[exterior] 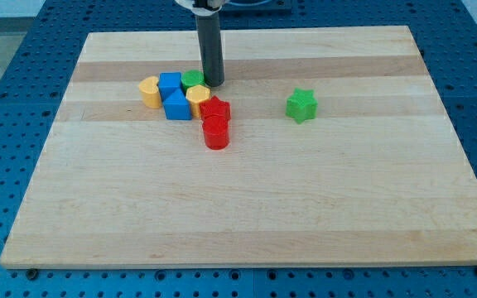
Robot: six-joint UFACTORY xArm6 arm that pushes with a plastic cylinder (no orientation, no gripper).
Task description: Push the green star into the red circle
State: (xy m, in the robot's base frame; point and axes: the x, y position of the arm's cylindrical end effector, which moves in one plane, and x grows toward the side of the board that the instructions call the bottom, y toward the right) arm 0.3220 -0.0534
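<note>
No pincer here; my tip sits beside the cluster, green star well right of red circle.

I'm seeing bright, even overhead light; soft short shadows sit under the blocks, mild sheen at the board's twelve o'clock edge, focus sharp throughout.

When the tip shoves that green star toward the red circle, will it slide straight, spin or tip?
The green star sits low and flat on the wooden board, so it probably slides, not tips. Its pointed outline may make it spin under an off-centre push. My tip is just left of the view's centre, beside the cluster above the red circle.
</note>
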